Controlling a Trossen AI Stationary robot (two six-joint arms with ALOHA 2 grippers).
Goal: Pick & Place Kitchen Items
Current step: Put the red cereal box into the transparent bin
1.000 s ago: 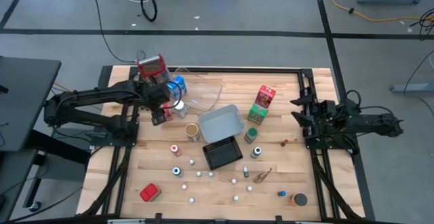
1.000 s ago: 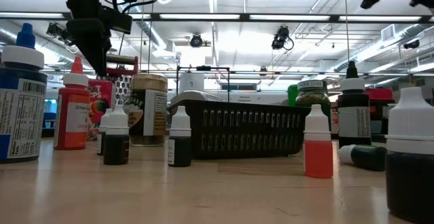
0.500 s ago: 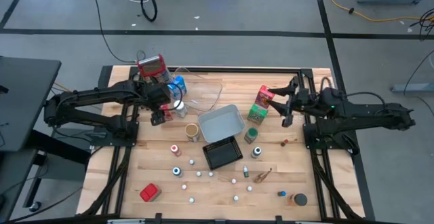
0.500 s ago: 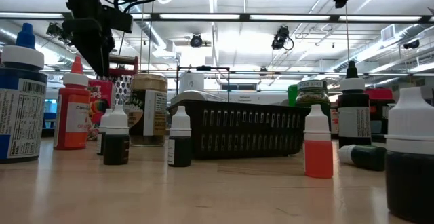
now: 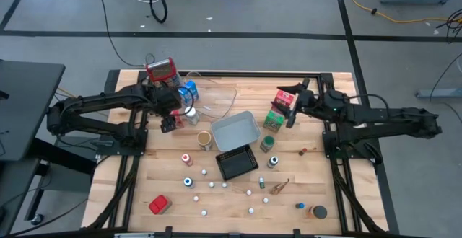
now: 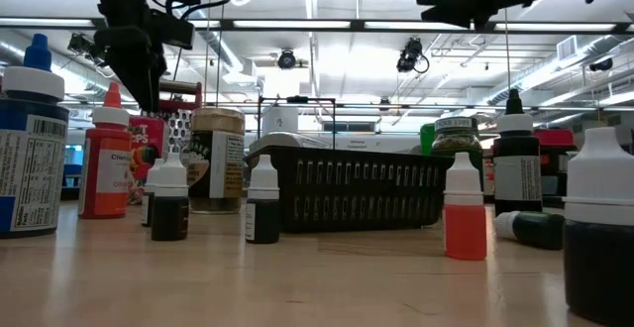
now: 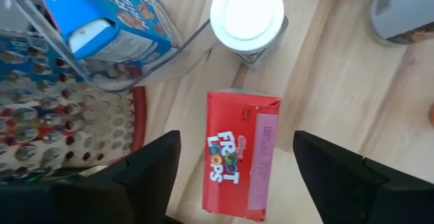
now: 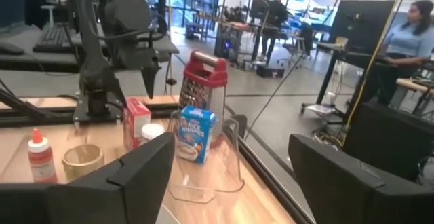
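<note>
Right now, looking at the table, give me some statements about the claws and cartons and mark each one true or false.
1. The left claw hangs open over a red Froot Loops carton. True.
2. The blue carton lies in the black tray. False: it sits in the clear tray.
3. The right claw grips a small jar. False: it is open, empty, near the red and green cartons.
4. The metal grater has a red top. True.
</note>
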